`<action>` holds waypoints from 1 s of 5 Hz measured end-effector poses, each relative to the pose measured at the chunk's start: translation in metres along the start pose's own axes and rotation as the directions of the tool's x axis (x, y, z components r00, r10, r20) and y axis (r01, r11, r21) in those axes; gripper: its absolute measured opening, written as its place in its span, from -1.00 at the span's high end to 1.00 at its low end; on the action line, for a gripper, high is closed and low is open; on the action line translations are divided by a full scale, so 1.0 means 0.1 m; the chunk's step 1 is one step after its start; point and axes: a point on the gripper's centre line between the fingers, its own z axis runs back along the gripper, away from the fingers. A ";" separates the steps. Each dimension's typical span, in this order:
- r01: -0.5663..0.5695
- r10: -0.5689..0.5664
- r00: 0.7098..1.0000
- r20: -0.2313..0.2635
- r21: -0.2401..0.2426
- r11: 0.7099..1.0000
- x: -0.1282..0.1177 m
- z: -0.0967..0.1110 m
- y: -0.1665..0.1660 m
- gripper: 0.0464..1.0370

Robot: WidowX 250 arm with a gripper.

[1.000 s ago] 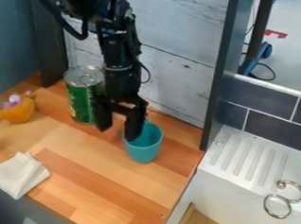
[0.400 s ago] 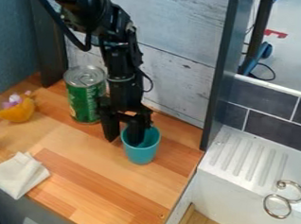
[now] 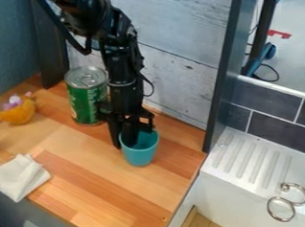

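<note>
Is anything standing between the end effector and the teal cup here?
Nothing visible does. The end effector is right at the teal cup, one finger down inside it and the other outside, with the cup's wall between them. The green can stands behind, toward image left, out of that gap.

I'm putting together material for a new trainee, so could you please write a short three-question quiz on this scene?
1. Multiple choice: where are the fingers of the gripper at the cup?
A) Both inside it
B) One inside, one outside
C) Both outside it

2. Short answer: which is nearer the front edge of the counter, the can or the cloth?

3. True or false: the can lies on its side.

Key: 1. B; 2. the cloth; 3. false, as the can stands upright.
</note>
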 end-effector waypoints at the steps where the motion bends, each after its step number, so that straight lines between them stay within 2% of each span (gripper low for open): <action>1: -0.009 0.009 1.000 -0.011 -0.001 1.000 -0.02 0.00 -0.01 0.87; 2: 0.024 -0.024 1.000 -0.019 -0.011 1.000 0.01 0.09 -0.03 0.87; 3: 0.039 -0.038 0.995 0.089 -0.002 0.999 -0.09 0.58 -0.18 0.87; 4: 0.049 -0.049 0.999 -0.004 -0.031 0.998 -0.47 0.51 -0.35 0.87; 5: 0.098 -0.102 0.990 -0.098 -0.047 0.994 -0.67 0.41 -0.43 0.87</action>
